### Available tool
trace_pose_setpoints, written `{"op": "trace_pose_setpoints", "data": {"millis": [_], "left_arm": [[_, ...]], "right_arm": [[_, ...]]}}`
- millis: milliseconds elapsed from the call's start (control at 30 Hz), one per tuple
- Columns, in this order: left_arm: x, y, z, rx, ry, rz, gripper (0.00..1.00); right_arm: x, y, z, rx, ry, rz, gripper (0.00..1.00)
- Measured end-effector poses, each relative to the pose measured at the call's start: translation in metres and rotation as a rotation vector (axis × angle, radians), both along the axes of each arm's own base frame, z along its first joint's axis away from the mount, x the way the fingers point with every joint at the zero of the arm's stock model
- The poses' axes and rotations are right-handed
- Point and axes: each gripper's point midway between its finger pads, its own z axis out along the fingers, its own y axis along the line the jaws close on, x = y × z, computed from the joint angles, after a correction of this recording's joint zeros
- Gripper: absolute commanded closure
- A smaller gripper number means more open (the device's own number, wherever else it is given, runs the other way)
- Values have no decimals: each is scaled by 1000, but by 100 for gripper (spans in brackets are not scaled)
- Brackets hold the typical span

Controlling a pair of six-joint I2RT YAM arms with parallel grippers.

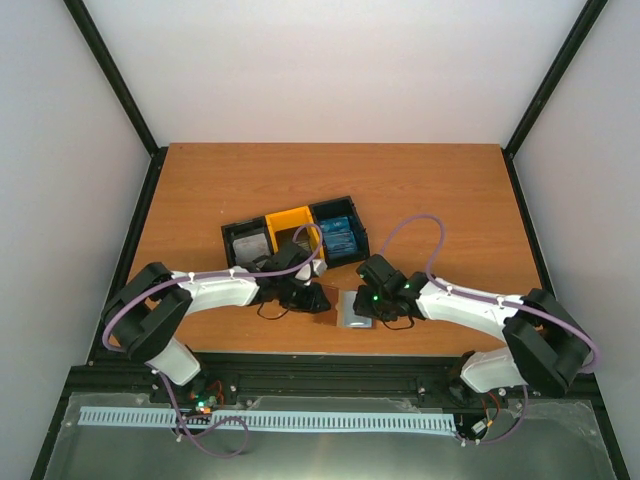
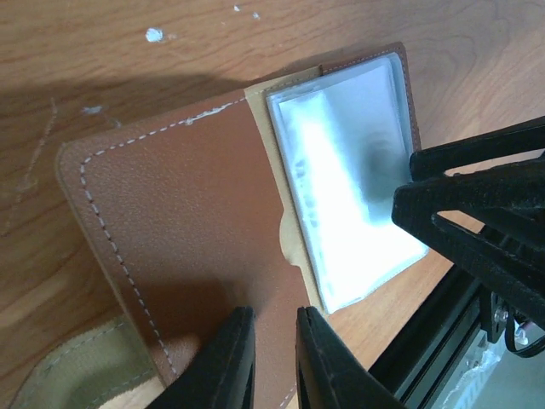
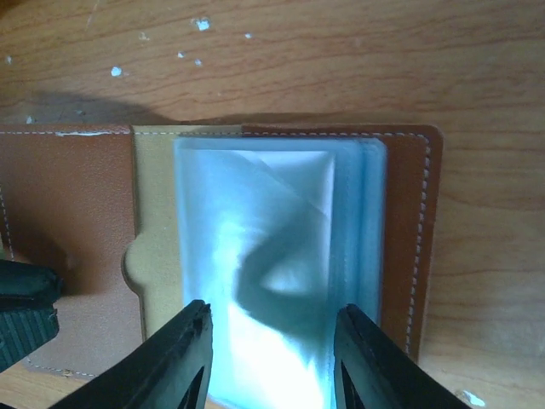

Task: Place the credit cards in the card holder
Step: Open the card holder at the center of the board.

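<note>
Closest to us in the left wrist view, the left gripper (image 2: 275, 313) sat over the near edge of the card holder (image 2: 187, 221). Its jaws were narrowed to a slim gap above the brown left flap, and we could not tell whether they pinched the leather. We saw the card holder lying open and flat on the wooden table (image 1: 430, 190), brown flap to the left, pale blue-grey pockets (image 3: 272, 221) to the right. Over those pockets hung the right gripper (image 3: 272, 308), jaws partly open, one finger toward each long side of the pocket stack, gripping nothing. On the far side of the card holder we found a black-and-yellow tray (image 1: 228, 238). In its left compartment lay whitish-grey credit cards (image 1: 248, 246). The yellow middle compartment (image 1: 287, 222) was partly hidden by the left arm (image 1: 215, 290), and blue credit cards (image 1: 338, 238) lay in the right one.
</note>
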Motion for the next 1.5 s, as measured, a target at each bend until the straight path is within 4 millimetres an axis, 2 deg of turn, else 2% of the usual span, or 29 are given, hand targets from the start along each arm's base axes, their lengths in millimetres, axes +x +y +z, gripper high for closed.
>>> {"op": "trace_pose_setpoints", "data": {"millis": [167,267,467,567,767,1067,1300,1500], "left_arm": [[1,2,-5,16,-4,5,88],[-1,6,-11,35,4,9,88],[-2,9,-22,62,21,12,89],[-2,9,-22,62,21,12,89],[-2,9,-22,63,20,13,89],[1,11,-24,76,17,34,92],[1,11,-24,78,27,52,93],[1,12,-24,75,25,56,93]], "right_arm": [[2,5,-3,19,0,5,69],[2,9,-3,33,1,12,70],[3,20,-1,95,-12,38,56],[1,30,2,153,-12,69,52],[0,53,9,264,-11,137,50],[-3,78,20,406,-40,241,52],[-5,79,23,436,-65,260,58],[-4,77,35,474,-118,260,49]]}}
